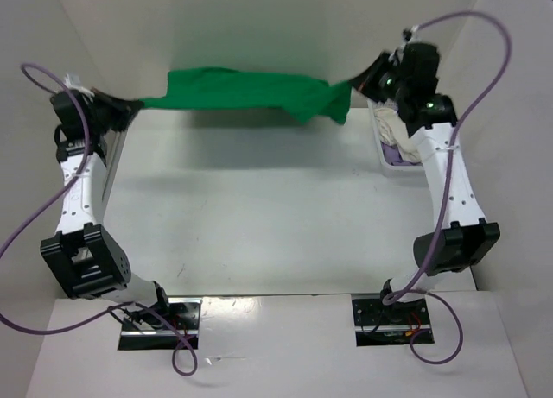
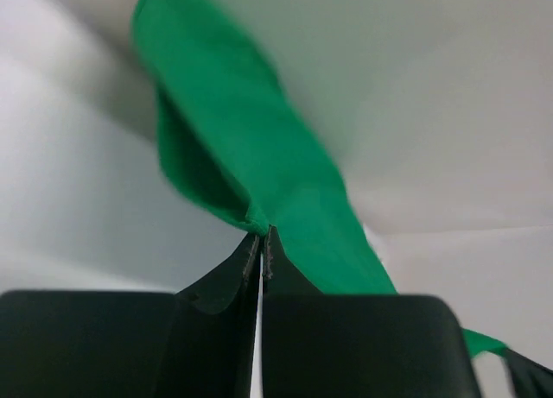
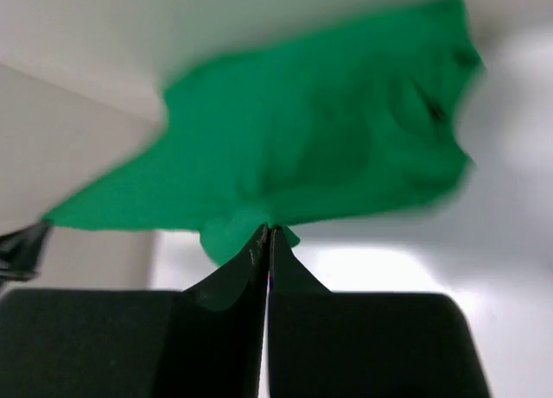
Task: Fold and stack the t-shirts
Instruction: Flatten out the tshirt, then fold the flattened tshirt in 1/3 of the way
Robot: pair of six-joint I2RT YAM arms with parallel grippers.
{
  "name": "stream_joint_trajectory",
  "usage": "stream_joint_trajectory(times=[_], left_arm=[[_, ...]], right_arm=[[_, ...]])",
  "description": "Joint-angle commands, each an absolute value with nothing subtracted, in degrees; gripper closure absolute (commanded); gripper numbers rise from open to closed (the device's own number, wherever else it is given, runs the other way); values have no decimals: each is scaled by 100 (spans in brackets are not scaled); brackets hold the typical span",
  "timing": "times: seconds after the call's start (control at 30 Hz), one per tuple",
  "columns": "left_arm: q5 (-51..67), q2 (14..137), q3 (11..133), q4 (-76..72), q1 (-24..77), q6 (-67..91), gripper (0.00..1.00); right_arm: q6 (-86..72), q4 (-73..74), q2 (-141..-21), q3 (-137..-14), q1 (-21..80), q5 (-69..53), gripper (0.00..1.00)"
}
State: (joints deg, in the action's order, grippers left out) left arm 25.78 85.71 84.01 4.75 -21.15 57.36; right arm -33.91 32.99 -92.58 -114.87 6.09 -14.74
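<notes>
The bright green t-shirt [image 1: 246,91] hangs stretched in the air across the far side of the table, held at both ends. My left gripper [image 1: 131,104] is shut on its left edge; in the left wrist view the cloth [image 2: 259,169] runs up from the closed fingertips [image 2: 261,234]. My right gripper [image 1: 356,80] is shut on its right edge; in the right wrist view the green cloth [image 3: 311,148] spreads above the closed fingertips [image 3: 266,230]. White/cream and lavender cloth [image 1: 399,135] lies bunched in the basket under my right arm.
The white basket [image 1: 381,153] stands at the far right edge of the white table [image 1: 259,217]. White walls enclose the back and sides. Purple cables loop off both arms.
</notes>
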Motion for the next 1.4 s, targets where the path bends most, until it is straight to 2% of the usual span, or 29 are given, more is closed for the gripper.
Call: stream_joint_trajectory(times=[0.0, 0.03, 0.13, 0.23, 0.33, 0.47, 0.63, 0.77, 0.83, 1.13, 1.37], left_arm=[[2602, 7990, 7290, 106, -2092, 5292, 100], [2515, 7894, 6642, 105, -2092, 5213, 100], [2400, 7638, 5689, 44, -2092, 4940, 100], [2172, 7567, 4766, 237, -2092, 4712, 100], [1987, 7296, 4221, 614, -2092, 4580, 100], [1531, 6226, 3964, 1439, -2092, 4526, 100], [1800, 5678, 3832, 2574, -2145, 4315, 100], [1995, 5678, 3832, 2672, -2145, 4421, 100], [1829, 5783, 3902, 2672, -2145, 4526, 100], [1477, 6740, 4078, 1768, -2145, 4904, 100], [1301, 7514, 4332, 1266, -2145, 4957, 100]], right_arm=[[-3120, 3209, -8808, -9585, 615, -1266, 100], [-3120, 3025, -8641, -8614, 615, -1266, 100], [-3234, 2761, -8122, -6986, 615, -1327, 100], [-3357, 2760, -7771, -5868, 615, -1406, 100], [-3585, 2961, -7287, -5162, 615, -1406, 100], [-3981, 3567, -6514, -4694, 615, -1695, 100], [-4209, 4499, -5453, -4184, 615, -2267, 100], [-4332, 4737, -5256, -4184, 668, -2268, 100], [-4333, 4397, -5378, -4279, 668, -2207, 100], [-3876, 3210, -7504, -5817, 668, -1618, 100], [-3560, 2892, -9130, -7213, 668, -1266, 100]])
